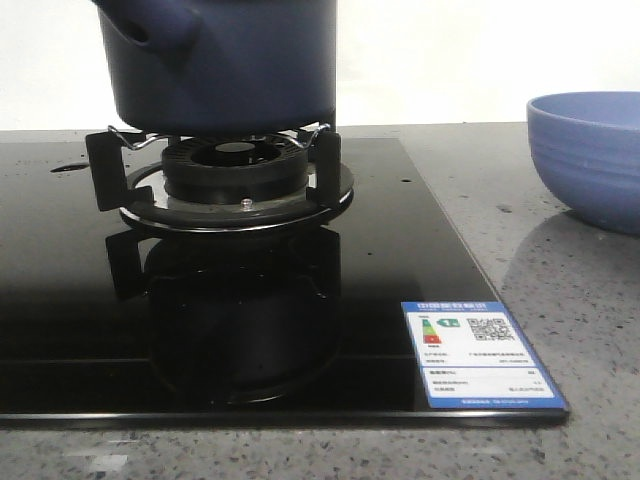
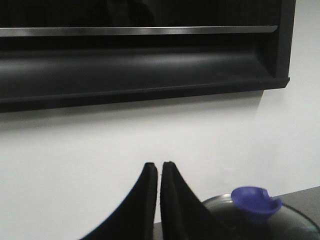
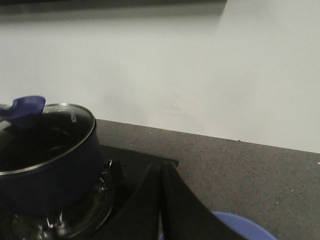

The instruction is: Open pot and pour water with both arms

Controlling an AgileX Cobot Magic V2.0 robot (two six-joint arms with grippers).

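The dark navy pot (image 1: 225, 62) stands on the burner grate (image 1: 225, 165) of the black cooktop, its tubular stub (image 1: 150, 28) on the left side. The right wrist view shows the pot (image 3: 47, 165) with a glass lid (image 3: 35, 135) and blue knob (image 3: 25, 109) on it. The lid (image 2: 265, 222) and knob (image 2: 255, 200) also show in the left wrist view. My left gripper (image 2: 159, 167) is shut and empty, beside the lid. My right gripper (image 3: 161, 167) is shut and empty, above the cooktop's edge, right of the pot.
A lighter blue bowl (image 1: 590, 155) stands on the grey speckled counter at the right; its rim shows under the right gripper (image 3: 245, 227). A blue energy label (image 1: 478, 352) sits on the cooktop's front right corner. A dark range hood (image 2: 140, 55) hangs on the white wall.
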